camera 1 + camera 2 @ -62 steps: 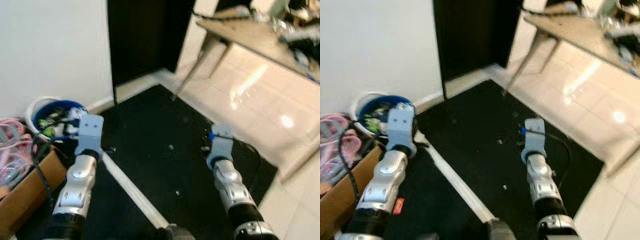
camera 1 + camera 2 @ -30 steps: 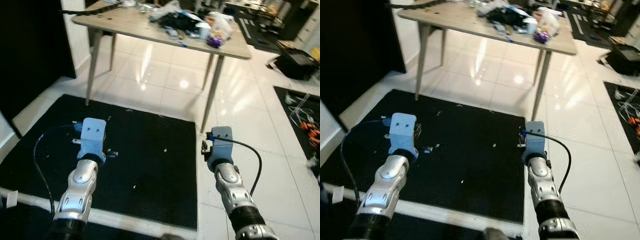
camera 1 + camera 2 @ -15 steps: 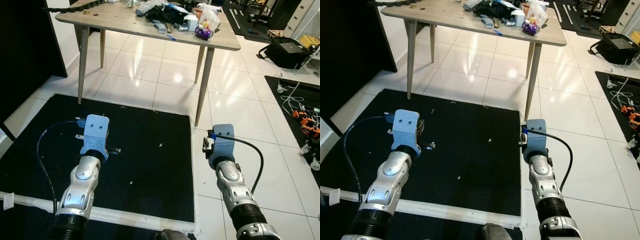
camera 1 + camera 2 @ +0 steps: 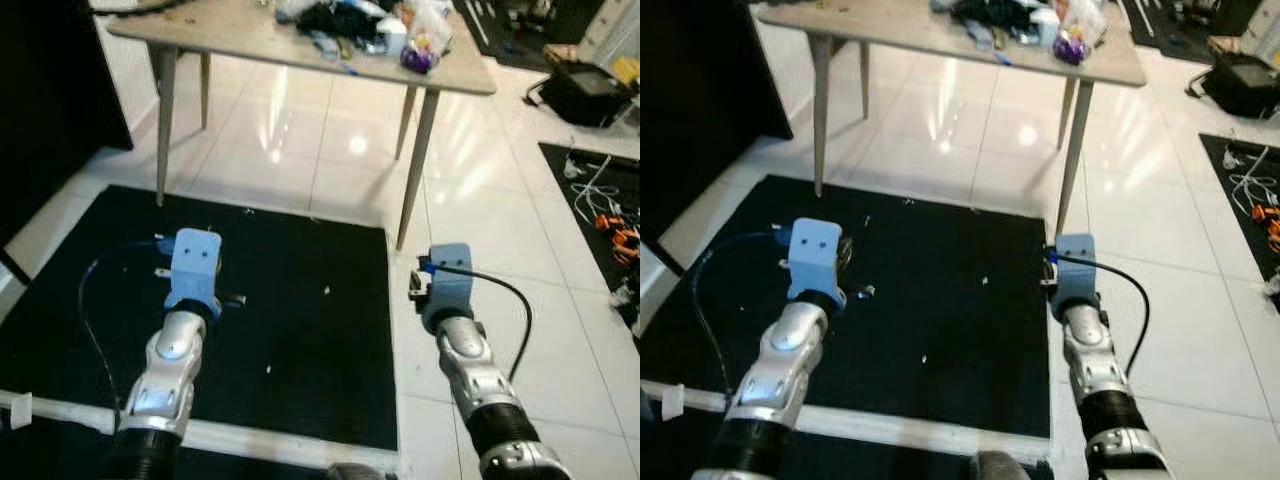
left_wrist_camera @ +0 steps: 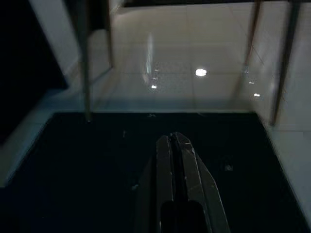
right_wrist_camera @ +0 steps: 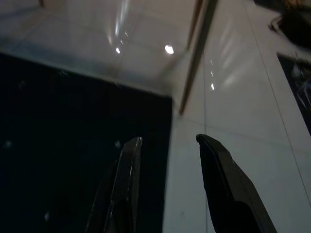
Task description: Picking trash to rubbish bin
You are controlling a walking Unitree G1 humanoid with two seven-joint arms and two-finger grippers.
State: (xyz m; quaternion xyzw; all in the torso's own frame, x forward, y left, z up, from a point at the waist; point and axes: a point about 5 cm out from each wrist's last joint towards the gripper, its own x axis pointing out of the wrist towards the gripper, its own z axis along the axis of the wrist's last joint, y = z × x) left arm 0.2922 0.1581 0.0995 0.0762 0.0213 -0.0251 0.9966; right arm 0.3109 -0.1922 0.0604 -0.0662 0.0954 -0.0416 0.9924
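White specks of trash point(image 4: 326, 291) lie scattered on the black floor mat point(image 4: 300, 340), between the two arms and a little ahead of them. The left pincer point(image 5: 176, 141) hangs above the mat with its fingers pressed together, holding nothing. The right pincer point(image 6: 167, 141) is spread wide over the mat's edge, where it meets the glossy white tile floor point(image 4: 500, 230). Beyond stands a wooden table point(image 4: 890, 22) piled with what looks like clothes and bags.

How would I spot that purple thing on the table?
Find the wooden table beyond the black mat. At the cluttered end near its front right leg sits a clear bag with purple contents, the only purple among the dark clothes.
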